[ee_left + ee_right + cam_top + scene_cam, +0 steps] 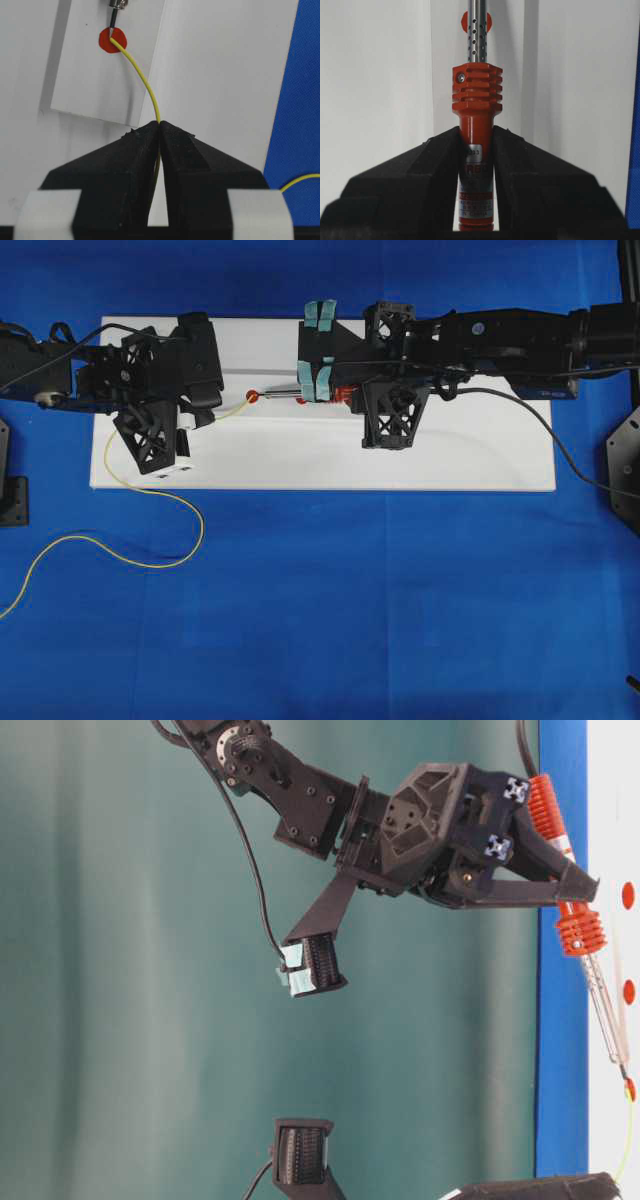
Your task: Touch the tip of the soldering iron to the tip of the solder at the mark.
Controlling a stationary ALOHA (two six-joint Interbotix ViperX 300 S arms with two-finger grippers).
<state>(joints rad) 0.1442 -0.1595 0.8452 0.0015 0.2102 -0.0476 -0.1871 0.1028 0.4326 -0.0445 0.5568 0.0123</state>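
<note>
Solder clamped in the left pincer [159,131] meets the right pincer's [476,137] gripped soldering iron [476,150].

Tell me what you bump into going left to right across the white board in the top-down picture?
Left gripper → solder → red mark → soldering iron → right gripper.
</note>
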